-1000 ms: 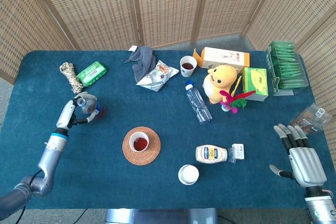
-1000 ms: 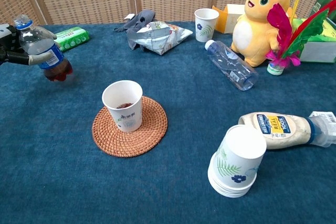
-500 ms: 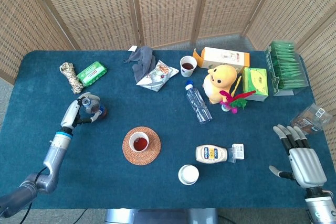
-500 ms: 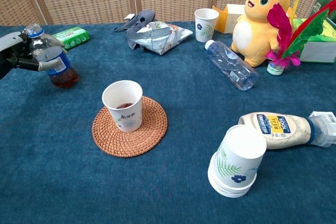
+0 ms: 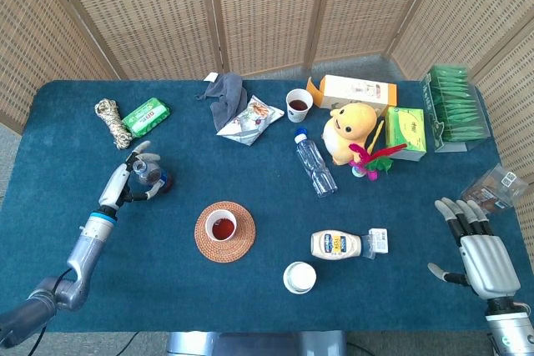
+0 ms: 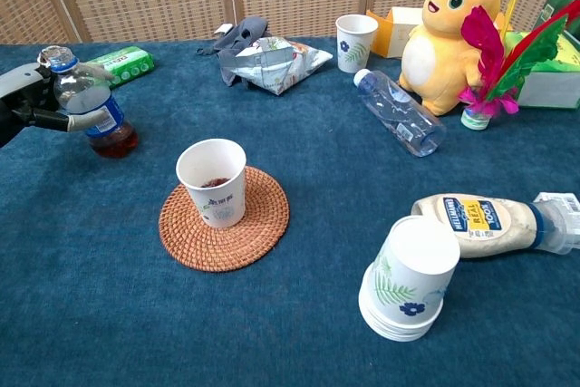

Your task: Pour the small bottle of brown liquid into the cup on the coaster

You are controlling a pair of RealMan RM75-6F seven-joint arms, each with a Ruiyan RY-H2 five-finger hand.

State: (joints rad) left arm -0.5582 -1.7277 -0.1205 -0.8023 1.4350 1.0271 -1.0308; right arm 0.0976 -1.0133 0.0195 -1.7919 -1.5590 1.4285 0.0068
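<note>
Since the earlier frame the small bottle (image 6: 91, 106) has come upright and now stands on the blue tablecloth (image 6: 299, 314), left of and beyond the woven coaster (image 6: 263, 224). The left hand (image 5: 125, 183) reaches in from the left, fingers wrapped around the bottle's body, while the right hand (image 5: 477, 248) rests released, fingers spread, at the near right edge. The open bottle holds only a little brown liquid at its base; the paper cup (image 6: 212, 181) on the coaster has brown liquid inside.
</note>
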